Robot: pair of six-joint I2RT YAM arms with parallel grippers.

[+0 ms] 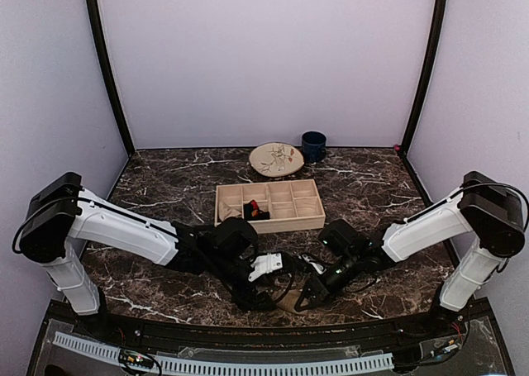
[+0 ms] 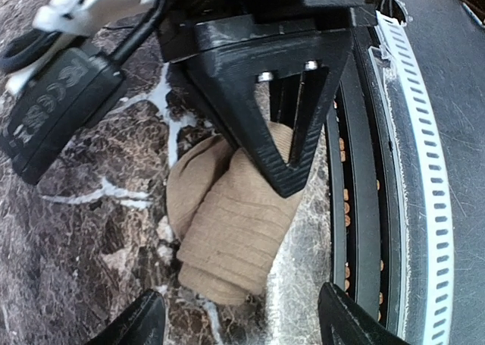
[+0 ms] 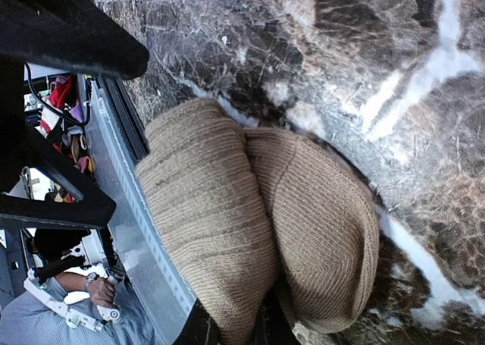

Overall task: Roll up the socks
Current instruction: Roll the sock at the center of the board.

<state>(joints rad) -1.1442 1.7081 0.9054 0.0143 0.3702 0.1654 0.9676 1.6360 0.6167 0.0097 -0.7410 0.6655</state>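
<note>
Progress: we are judging the job nearly done. The tan ribbed sock is lying bundled at the near edge of the surface, the right end effector pinching it, the left end effector gaping above. We are counting three socks; the black-and-red sock and beige sock are sitting in the organiser.

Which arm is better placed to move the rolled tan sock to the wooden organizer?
Right, probably: the right gripper is shut on the tan sock at the near edge of the table, while the left gripper stands open, holding nothing. The wooden organizer sits about midway between both arms.
</note>
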